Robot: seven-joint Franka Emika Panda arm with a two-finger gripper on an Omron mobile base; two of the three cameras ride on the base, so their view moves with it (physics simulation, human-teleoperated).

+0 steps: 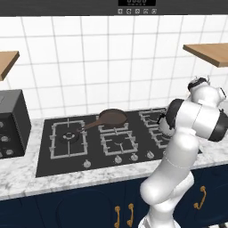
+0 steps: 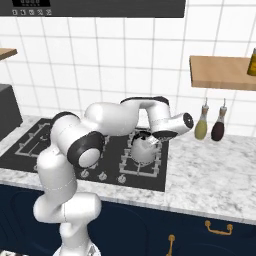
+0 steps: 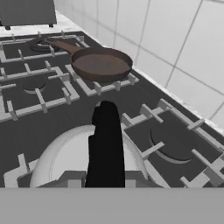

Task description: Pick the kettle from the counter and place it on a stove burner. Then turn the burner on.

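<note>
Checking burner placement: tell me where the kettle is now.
The kettle sits on the cooktop's right front burner, under the gripper, in the right base view.

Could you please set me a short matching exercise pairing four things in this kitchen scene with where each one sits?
Things:
1. kettle
2. frying pan
3. two slim bottles
4. row of knobs

Places:
A. on the marbled counter by the tiled wall
B. along the cooktop's front edge
C. on a right-hand burner, under the gripper
D. on a rear middle burner

Pairs: 1-C, 2-D, 3-A, 4-B

Silver kettle (image 2: 142, 148) upright on burner
</note>
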